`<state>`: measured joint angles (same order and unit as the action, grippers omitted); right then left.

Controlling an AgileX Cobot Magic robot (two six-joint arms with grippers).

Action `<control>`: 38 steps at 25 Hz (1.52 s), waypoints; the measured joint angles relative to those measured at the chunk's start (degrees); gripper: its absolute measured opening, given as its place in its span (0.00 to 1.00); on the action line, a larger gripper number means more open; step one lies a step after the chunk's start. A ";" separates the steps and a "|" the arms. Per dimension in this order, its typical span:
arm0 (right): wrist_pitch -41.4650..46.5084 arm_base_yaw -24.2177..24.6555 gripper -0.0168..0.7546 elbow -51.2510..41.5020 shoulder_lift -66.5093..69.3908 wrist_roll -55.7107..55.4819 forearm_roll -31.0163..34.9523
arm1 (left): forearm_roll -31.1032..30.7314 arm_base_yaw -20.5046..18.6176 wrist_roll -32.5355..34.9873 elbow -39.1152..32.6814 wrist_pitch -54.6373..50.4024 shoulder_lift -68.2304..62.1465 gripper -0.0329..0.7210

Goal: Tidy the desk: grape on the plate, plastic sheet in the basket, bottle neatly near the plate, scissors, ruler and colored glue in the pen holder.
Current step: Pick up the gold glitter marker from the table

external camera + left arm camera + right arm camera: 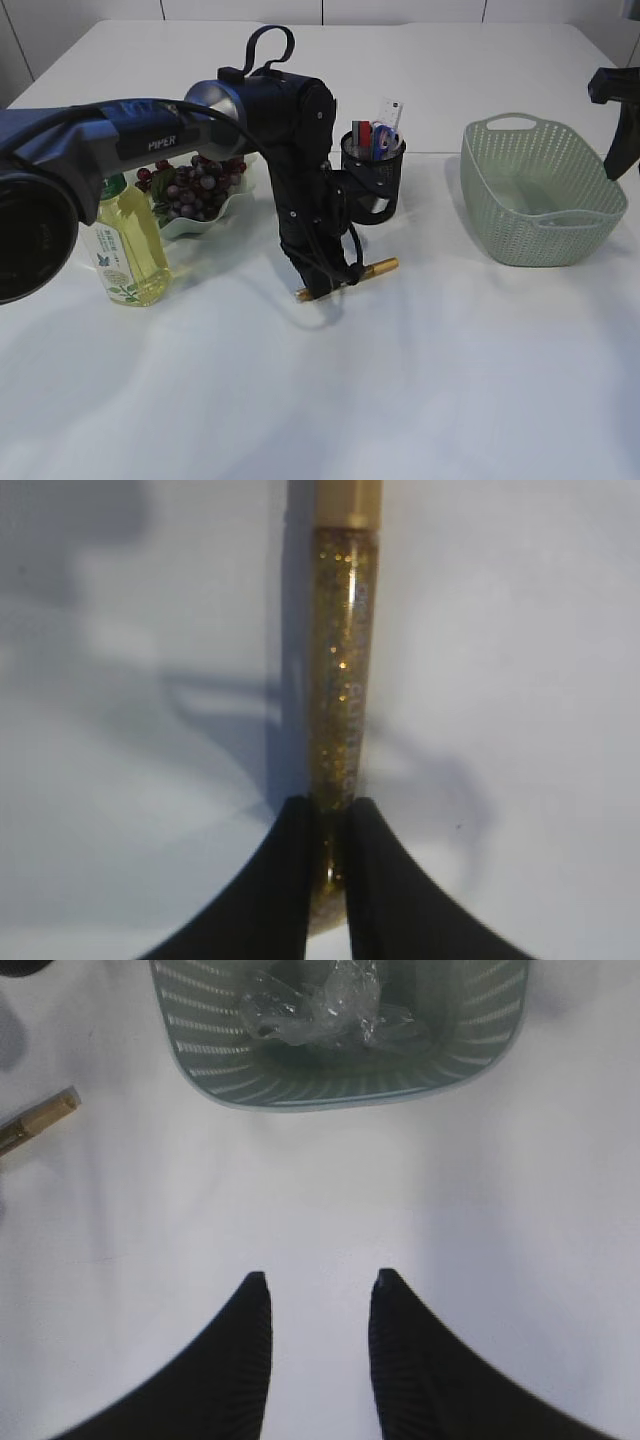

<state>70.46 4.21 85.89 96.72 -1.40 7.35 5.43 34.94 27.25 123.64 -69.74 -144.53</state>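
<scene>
On the white table (pixel 450 380), glue tube (pixel 340 680) lies flat, cap toward basket (pixel 545 200).

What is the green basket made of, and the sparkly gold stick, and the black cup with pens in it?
The pale green woven-look basket looks like matte moulded plastic, with a regular pattern of holes. The gold glitter glue tube seems to be clear plastic, with sparkles showing through it. The black mesh pen holder is probably metal wire mesh, though it might be plastic.
</scene>
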 joint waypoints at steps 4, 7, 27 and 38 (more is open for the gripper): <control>0.00 0.00 0.38 0.00 0.00 0.00 0.11 | 1.69 0.00 -6.93 0.00 0.00 0.00 0.11; 0.00 0.00 0.38 0.00 0.00 0.00 0.11 | 2.87 0.00 -11.50 0.00 0.00 0.12 0.11; 0.00 0.00 0.38 0.00 0.00 2.12 0.31 | 9.08 0.00 -21.82 -5.63 -0.22 11.57 0.11; 0.00 0.00 0.38 0.00 0.00 9.72 3.78 | 14.36 -0.93 -15.59 -17.43 11.07 20.42 0.12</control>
<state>70.46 4.21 85.89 96.72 8.32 11.13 19.78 34.02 11.66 106.21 -58.67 -124.11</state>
